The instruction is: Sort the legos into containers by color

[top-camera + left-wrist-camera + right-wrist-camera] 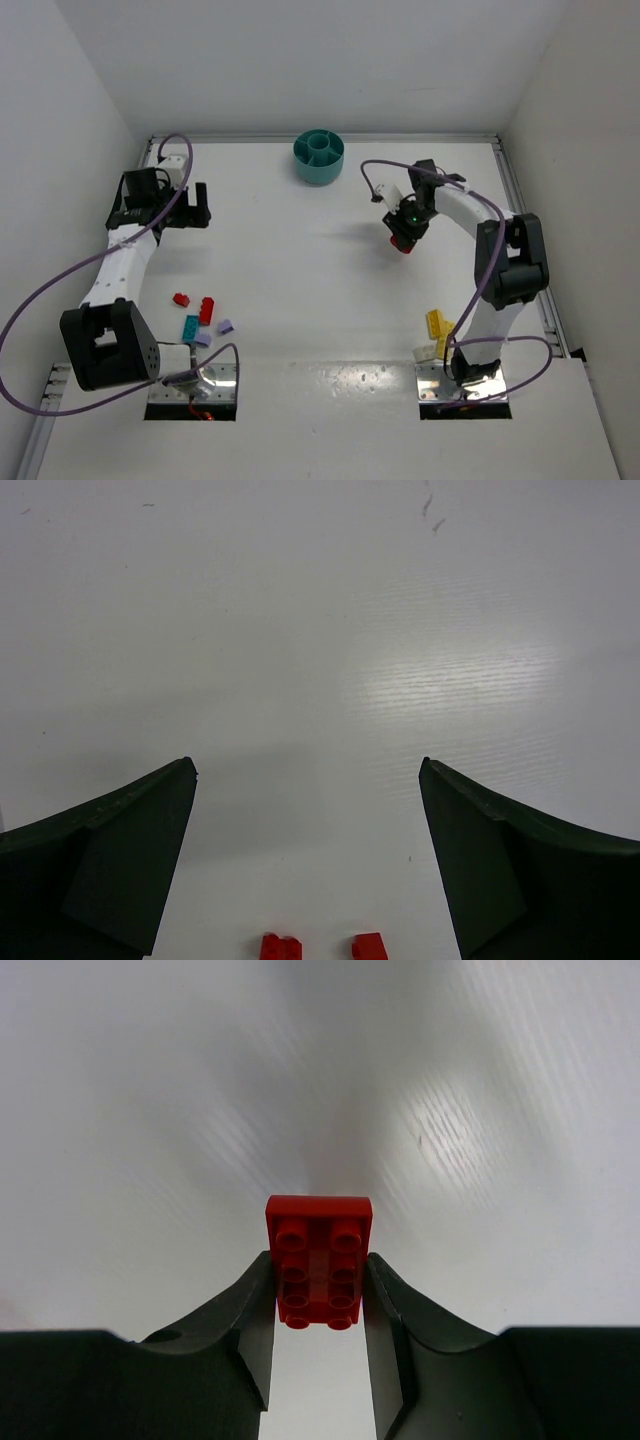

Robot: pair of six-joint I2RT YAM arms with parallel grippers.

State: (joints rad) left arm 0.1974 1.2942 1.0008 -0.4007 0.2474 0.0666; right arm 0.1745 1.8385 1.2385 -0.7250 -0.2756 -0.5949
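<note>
Right fingers (pixel 235 1345) pinching a red brick (pixel 318 1250) above the desk (pixel 280 260), left fingers (pixel 120 870) spread wide, teal bowl (pixel 318 176) at far edge

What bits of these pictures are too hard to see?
- Teal bowl, top view: too small to tell what its compartments hold.
- Two red bricks, left wrist view: cut off by the bottom edge.
- Yellow bricks, top view: partly hidden by the right arm, so no sure count.
- Table, right wrist view: blurred.
</note>
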